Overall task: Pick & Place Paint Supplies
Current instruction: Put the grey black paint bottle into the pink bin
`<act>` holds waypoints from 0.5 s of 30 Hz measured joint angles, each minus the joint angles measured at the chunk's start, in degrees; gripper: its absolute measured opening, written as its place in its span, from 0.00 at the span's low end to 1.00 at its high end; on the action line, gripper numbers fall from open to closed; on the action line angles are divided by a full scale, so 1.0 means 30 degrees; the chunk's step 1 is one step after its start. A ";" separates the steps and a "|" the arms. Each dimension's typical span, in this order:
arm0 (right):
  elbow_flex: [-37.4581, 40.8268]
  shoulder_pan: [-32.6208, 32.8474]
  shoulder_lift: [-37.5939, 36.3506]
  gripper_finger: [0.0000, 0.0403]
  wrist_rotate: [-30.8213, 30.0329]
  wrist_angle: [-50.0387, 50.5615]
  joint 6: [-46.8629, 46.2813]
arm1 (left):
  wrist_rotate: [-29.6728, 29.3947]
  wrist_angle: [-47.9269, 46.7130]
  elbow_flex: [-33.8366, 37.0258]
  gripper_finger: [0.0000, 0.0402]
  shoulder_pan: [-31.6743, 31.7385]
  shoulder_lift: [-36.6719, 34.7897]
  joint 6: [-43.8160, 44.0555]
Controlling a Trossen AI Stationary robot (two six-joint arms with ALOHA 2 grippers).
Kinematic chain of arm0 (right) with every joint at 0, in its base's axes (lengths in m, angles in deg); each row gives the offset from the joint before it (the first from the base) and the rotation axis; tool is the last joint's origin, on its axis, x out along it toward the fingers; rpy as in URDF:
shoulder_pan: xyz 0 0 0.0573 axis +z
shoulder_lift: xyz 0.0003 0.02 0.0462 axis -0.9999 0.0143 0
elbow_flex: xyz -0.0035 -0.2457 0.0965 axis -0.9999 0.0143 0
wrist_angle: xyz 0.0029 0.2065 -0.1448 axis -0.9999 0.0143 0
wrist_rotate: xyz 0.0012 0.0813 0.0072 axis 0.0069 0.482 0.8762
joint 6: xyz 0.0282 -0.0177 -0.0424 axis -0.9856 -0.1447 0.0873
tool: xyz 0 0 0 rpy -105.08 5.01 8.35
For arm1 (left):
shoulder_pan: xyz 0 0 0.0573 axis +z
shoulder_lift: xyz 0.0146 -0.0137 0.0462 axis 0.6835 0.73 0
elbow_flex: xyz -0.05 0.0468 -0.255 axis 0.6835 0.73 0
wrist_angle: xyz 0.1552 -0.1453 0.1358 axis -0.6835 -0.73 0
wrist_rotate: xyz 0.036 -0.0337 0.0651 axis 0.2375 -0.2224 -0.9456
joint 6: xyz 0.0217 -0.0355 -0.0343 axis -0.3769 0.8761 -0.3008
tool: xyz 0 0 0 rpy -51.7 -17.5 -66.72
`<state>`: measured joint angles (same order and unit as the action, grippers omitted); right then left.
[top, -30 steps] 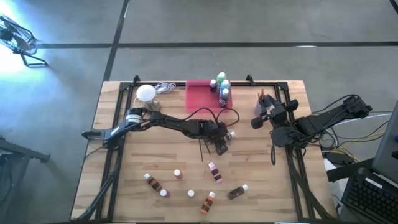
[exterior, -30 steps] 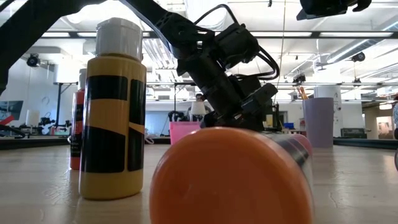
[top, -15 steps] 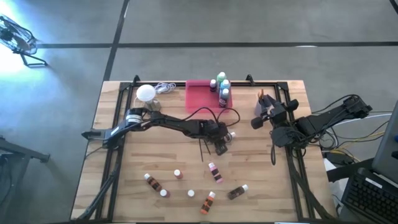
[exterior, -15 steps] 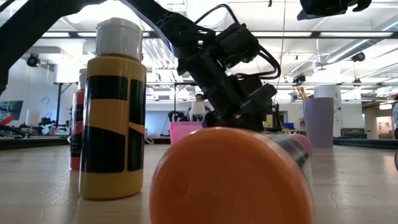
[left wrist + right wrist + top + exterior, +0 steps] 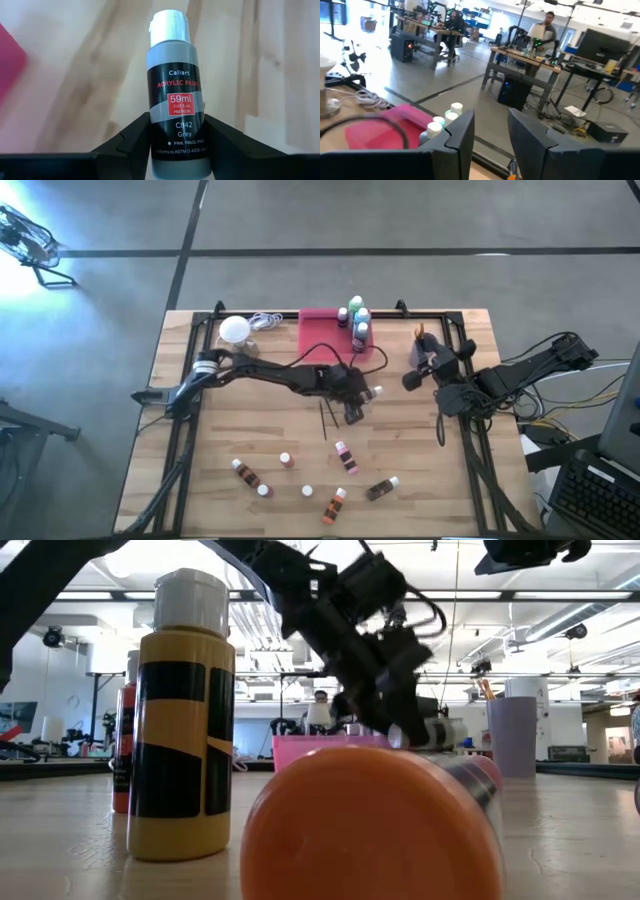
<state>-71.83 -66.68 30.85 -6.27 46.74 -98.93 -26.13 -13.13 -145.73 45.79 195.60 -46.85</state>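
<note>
The grey paint bottle (image 5: 176,95) sits pinched between the left tool's (image 5: 175,142) fingers, cap pointing ahead, long axis in line with the tool, the pink tray (image 5: 325,332) beyond it.

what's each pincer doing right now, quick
Left pincer: shut on the grey bottle, lifted over the table's middle.
Right pincer: open, holding nothing, near the table's right edge.

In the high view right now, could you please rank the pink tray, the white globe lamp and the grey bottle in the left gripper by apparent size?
1. pink tray, clearly largest.
2. white globe lamp.
3. grey bottle, held by the left gripper; partly hidden and lifted nearer the camera, yet it looks smallest.
</note>
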 joint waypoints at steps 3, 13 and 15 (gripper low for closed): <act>0.0000 -0.0003 -0.0022 0.31 0.0871 -0.0059 -0.0081 | -0.0029 0.0507 0.0447 0.42 0.0058 -0.0693 -0.0784; 0.0000 0.0000 -0.0018 0.39 0.3893 -0.1246 -0.0106 | -0.0131 0.6180 0.5579 0.42 0.0487 -0.4361 -0.2178; 0.0000 0.0000 -0.0005 0.41 0.4589 -0.1662 -0.0099 | -0.0131 0.8060 0.7155 0.42 0.0637 -0.5379 -0.2255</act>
<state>-71.83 -66.68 30.83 7.50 41.75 -99.22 -26.53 11.05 -124.27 47.70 179.46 -53.62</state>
